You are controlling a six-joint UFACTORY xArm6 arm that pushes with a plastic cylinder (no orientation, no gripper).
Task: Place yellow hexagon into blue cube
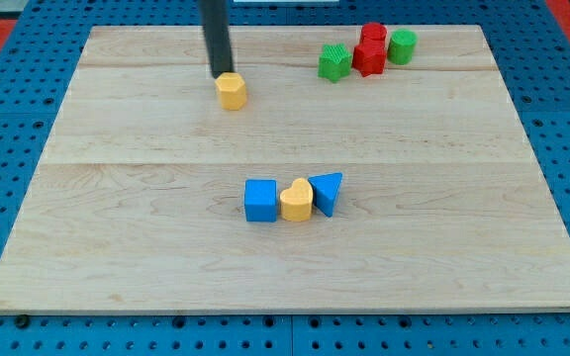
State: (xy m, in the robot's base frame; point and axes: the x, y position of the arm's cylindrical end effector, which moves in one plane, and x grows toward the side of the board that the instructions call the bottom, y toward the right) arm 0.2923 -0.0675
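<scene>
1. While the rod's tip (219, 75) sits at the upper left edge of the yellow hexagon (232, 91), touching it or just short of touching, the push toward the blue cube (260, 200) looks to be at its very start
2. The arm carries no claw at all, only the straight dark rod, so there is nothing to open, close or grip with
3. The yellow hexagon lies in the upper left part of the wooden bench (117, 227), well apart from the blue cube, which rests below it and slightly toward the view's right, near the middle of the bench
4. The blue cube heads a short row: a yellow heart (296, 201) touches its right side, and a blue triangle (327, 192) stands just beyond the heart
5. The next move probably calls for driving the hexagon down the view and a little rightward; the tip's place behind the block suits that line, though it may need to shift slightly toward the top to keep the block from slipping sideways
6. The hexagon should arrive at the cube's top or left face, since the heart blocks the right one
7. Two green blocks (334, 62) and red blocks (371, 49) cluster at the view's top right, clear of the path
8. No brand, label or writing can be read anywhere
</scene>
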